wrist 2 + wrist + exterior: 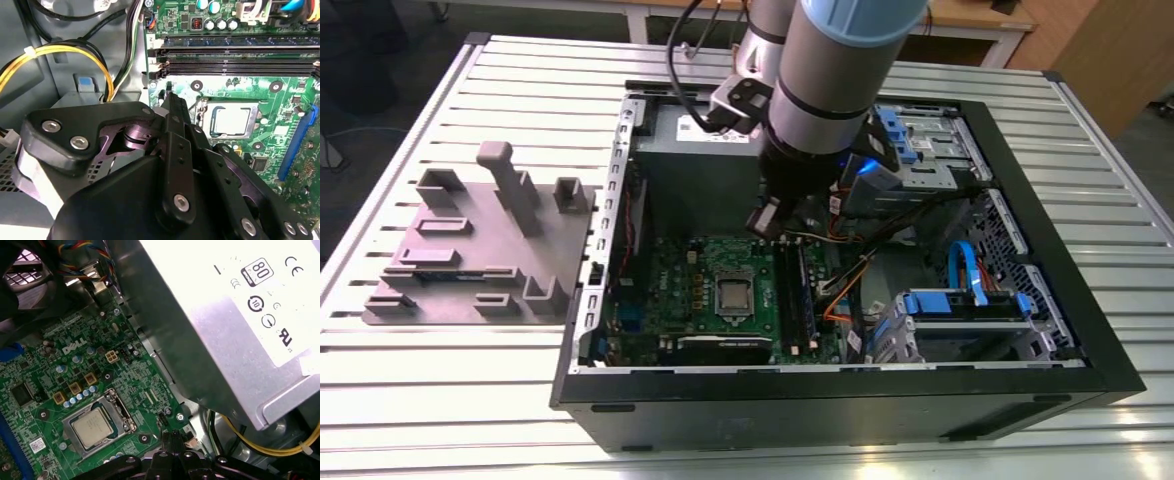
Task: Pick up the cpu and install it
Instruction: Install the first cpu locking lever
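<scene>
The cpu (pixel 735 296) lies flat in its socket (pixel 126 416) on the motherboard (pixel 670 285), inside the open case (pixel 854 395) on the desk (pixel 520 90). The gripper (pixel 168 95) hangs above the board near the socket, fingers drawn together and holding nothing. The chip looks light, stiff and slick-topped, with a probably delicate underside. Its opposite edges look the safest place to grasp.

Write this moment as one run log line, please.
hand: shut, holding nothing, over motherboard | cpu: lying in socket, apart from hand
</scene>
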Motion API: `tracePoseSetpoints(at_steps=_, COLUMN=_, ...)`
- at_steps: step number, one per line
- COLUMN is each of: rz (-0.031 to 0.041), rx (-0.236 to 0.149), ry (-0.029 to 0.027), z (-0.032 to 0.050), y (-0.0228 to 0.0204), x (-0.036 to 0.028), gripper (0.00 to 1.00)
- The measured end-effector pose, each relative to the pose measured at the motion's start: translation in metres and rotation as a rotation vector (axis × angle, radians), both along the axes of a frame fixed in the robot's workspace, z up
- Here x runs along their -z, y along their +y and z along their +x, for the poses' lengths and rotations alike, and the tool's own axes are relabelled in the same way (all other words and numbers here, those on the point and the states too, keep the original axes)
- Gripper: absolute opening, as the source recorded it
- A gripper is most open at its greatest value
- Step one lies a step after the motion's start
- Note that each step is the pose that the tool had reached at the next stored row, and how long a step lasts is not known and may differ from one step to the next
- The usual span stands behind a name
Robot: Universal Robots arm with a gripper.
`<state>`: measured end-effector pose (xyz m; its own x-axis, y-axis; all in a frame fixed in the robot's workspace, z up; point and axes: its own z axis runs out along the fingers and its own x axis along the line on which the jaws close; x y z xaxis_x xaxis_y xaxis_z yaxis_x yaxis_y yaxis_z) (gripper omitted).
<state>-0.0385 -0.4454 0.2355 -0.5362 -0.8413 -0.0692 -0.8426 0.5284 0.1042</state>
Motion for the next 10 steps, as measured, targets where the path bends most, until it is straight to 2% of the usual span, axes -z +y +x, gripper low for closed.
tracePoseSetpoints(at_steps=6, rz=-0.0117, rx=-0.001, ry=0.0, z=-0.0007, y=-0.0027, x=0.0, gripper=0.11)
tracePoseSetpoints(at_steps=10, rz=-0.013, rx=-0.001, ry=0.0, z=-0.0007, y=-0.0065, x=-0.0001, gripper=0.11)
